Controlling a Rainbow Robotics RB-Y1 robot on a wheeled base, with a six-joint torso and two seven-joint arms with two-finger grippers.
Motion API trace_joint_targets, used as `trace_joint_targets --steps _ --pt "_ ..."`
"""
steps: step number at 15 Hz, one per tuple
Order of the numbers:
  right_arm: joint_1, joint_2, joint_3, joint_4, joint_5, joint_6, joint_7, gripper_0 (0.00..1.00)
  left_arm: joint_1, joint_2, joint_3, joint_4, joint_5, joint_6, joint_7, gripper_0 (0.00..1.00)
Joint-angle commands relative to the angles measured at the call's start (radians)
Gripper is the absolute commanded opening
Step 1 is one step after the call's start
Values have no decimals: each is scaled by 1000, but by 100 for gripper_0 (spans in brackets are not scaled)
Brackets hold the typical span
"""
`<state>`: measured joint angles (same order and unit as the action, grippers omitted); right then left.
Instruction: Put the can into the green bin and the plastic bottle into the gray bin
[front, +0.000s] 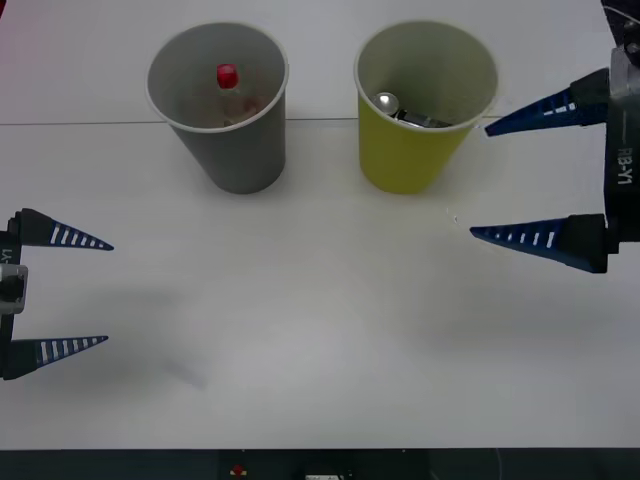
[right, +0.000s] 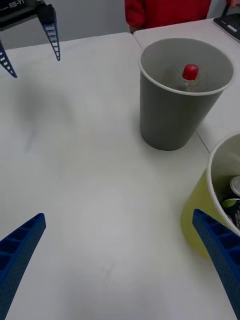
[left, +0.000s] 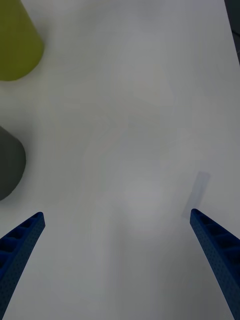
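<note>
Can (front: 388, 101) in green bin (front: 405, 160) | plastic bottle (front: 228, 78) in gray bin (front: 235, 150) | left tool (front: 108, 292) spread at 9 o'clock | right tool (front: 478, 181) spread at 3 o'clock, beside green bin | right wrist view adds can's green label.

Front view: looks from above, forward and down at the table (front: 300, 330); both bins stand far ahead, the gray bin (front: 235, 150) left of the green bin (front: 405, 155).
Right wrist view: sits high behind the right gripper (right: 120, 260), facing across the table; green bin (right: 200, 220) just beside one finger, gray bin (right: 170, 120) beyond.
Left wrist view: looks steeply down past the left gripper (left: 117, 260), well above the tabletop.
Shared: all three show both bins and the table.
</note>
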<state>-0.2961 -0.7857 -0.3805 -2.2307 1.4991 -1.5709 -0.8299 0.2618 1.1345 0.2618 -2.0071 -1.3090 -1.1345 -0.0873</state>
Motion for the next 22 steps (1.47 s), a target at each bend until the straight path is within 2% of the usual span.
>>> trace_joint_targets --steps 1,6,10,16,22 --pt "109 -14 -67 0 -22 0 118 100 0 0 0 0 0 0 0 100" --pt "256 -14 -138 66 -71 0 328 100 0 0 0 0 0 0 0 100" --pt "308 -32 -141 191 -118 0 515 100 0 0 0 0 0 0 0 100" --pt "357 -75 -132 326 -148 0 704 100 0 0 0 0 0 0 0 100" --pt "356 -87 -130 355 -157 0 718 100 0 0 0 0 0 0 0 100"
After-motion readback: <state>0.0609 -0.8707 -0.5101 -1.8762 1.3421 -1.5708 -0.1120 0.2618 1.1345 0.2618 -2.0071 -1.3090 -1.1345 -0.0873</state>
